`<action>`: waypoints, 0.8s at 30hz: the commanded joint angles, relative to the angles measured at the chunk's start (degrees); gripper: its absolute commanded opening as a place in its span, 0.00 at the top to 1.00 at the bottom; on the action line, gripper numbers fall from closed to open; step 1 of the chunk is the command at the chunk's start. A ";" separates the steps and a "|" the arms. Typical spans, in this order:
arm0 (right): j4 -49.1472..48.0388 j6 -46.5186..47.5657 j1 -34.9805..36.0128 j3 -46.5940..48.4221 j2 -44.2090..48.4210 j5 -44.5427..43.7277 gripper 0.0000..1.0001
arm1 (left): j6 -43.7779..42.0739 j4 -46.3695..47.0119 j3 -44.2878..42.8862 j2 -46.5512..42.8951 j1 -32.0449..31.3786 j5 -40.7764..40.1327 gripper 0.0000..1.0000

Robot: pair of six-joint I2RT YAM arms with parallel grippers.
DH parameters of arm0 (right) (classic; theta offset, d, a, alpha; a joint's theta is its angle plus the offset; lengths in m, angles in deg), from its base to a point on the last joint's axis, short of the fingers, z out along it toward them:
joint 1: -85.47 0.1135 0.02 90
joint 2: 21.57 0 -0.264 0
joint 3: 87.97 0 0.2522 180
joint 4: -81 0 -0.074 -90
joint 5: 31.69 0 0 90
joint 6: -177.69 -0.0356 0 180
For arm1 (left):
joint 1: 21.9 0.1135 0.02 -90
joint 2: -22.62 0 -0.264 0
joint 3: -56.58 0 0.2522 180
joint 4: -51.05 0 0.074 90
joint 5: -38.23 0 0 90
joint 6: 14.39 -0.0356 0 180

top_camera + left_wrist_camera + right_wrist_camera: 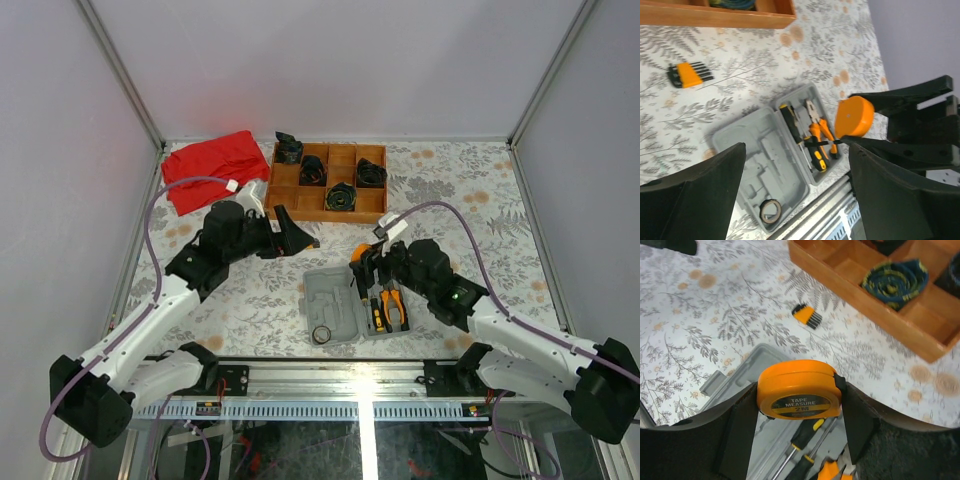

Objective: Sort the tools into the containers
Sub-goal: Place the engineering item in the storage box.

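The grey tool case (330,290) lies open near the table's front edge. Orange-handled pliers (393,308) and black-and-yellow screwdrivers (377,312) lie in its right half, and a thin black ring (322,334) in its left half. My right gripper (367,263) is shut on the round orange tape measure (799,390) and holds it well above the table, by the case's back edge. My left gripper (290,236) is open and empty, above the table behind the case. A small orange-and-black key set (687,75) lies on the table beside it.
A brown wooden compartment tray (283,192) with black coiled bundles (341,196) stands at the back. A red cloth (210,168) lies to its left. Metal frame posts and white walls close in the table's sides.
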 commanded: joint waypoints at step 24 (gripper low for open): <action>32.33 -21.82 0.73 23.84 -20.10 4.56 1.00 | -5.63 -9.23 0.21 -0.64 3.62 -12.93 0.18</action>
